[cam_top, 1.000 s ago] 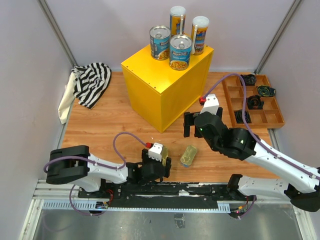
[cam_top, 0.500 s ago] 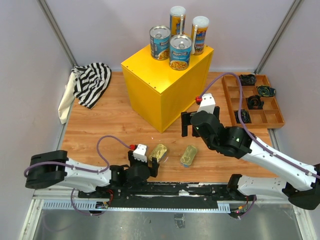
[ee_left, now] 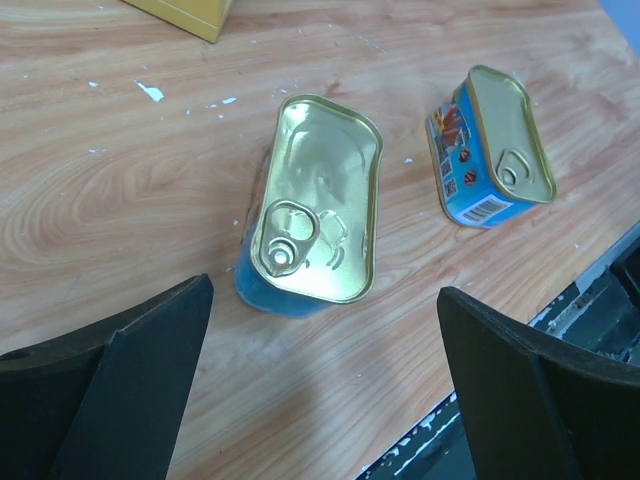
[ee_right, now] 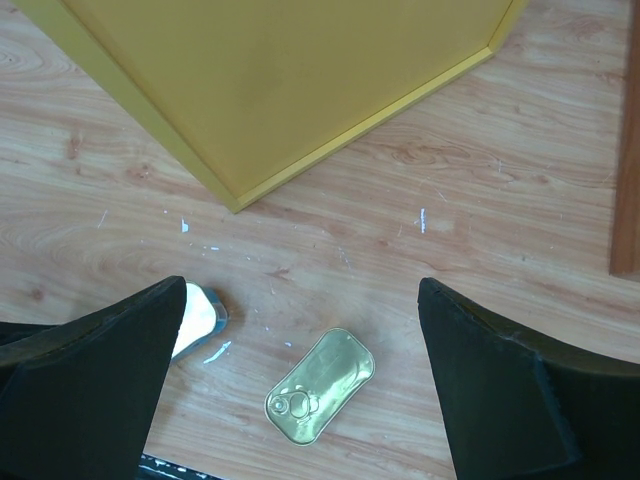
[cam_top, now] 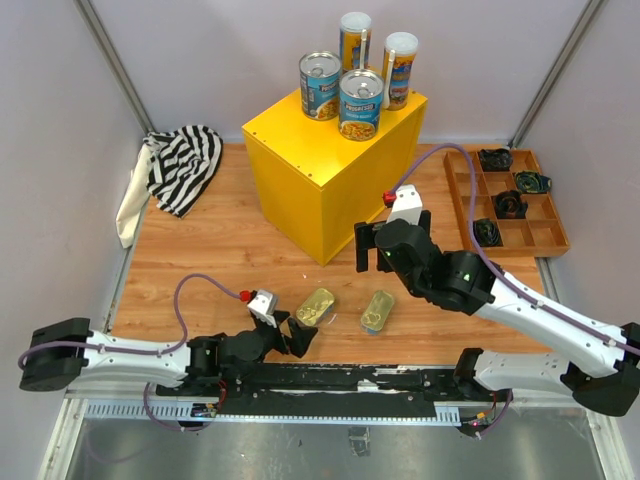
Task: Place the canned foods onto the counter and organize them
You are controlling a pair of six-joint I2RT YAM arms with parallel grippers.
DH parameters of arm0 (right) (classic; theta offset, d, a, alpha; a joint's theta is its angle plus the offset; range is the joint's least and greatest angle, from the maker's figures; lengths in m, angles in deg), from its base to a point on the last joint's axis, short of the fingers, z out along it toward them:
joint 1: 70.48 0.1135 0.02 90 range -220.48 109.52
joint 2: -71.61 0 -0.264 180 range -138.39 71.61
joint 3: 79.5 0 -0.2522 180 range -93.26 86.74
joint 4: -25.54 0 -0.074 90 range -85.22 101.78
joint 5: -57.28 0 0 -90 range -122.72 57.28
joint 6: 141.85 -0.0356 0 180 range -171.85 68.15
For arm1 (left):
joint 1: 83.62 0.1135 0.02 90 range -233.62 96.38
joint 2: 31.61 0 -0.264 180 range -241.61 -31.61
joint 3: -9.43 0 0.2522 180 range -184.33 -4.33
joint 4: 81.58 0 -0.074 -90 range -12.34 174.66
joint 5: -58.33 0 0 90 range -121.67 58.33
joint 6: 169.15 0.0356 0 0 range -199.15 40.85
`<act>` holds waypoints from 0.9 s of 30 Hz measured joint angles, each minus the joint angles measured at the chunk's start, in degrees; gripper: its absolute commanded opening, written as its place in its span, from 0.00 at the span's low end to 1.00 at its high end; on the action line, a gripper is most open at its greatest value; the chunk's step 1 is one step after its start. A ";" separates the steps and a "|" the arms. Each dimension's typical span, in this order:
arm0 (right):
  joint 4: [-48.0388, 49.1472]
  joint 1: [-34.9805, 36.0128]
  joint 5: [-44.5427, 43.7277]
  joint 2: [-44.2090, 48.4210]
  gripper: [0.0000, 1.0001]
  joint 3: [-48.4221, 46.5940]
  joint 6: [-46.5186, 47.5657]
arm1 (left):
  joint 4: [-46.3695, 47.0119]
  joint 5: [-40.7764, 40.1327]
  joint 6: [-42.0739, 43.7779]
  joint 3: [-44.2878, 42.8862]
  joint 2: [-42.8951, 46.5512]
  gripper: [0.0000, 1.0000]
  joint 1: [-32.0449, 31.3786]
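Observation:
The counter (cam_top: 320,185) is a big yellow box with two blue-labelled silver-topped cans (cam_top: 320,85) (cam_top: 360,103) and two tall slim white-lidded cans (cam_top: 355,40) (cam_top: 399,70) upright on top. Two deep blue-sided tins with golden lids stand on the wooden table in front of it. My left gripper (cam_top: 290,338) stands open, low near the table's front edge, with the left tin (ee_left: 320,215) just beyond its fingertips and the other tin (ee_left: 505,145) to the right. My right gripper (cam_top: 370,248) hangs open above the right tin (ee_right: 320,387), holding nothing.
A brown compartmented tray (cam_top: 452,190) with small black gadgets sits at the right, its edge (ee_right: 628,150) showing in the right wrist view. A striped cloth (cam_top: 180,165) lies at the back left. The counter's corner (ee_right: 235,195) is close ahead of the right gripper.
My left arm has drawn back left and slightly up, uncovering the left tin. My right gripper has shifted a little left and farther from its base. Both stay open.

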 measured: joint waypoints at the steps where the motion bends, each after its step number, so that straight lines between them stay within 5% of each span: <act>1: 0.09 0.00 0.04 -0.20 0.99 0.00 0.02 | 1.42 0.31 0.83 0.00 -0.66 0.99 -0.02; 14: 0.44 0.00 0.63 -0.33 0.99 0.00 0.07 | 10.88 -2.32 6.01 -5.84 -28.28 0.99 -0.04; 27: 0.39 0.00 0.57 0.90 0.99 0.00 0.83 | 26.38 -4.74 14.91 -6.01 -37.99 0.97 -0.04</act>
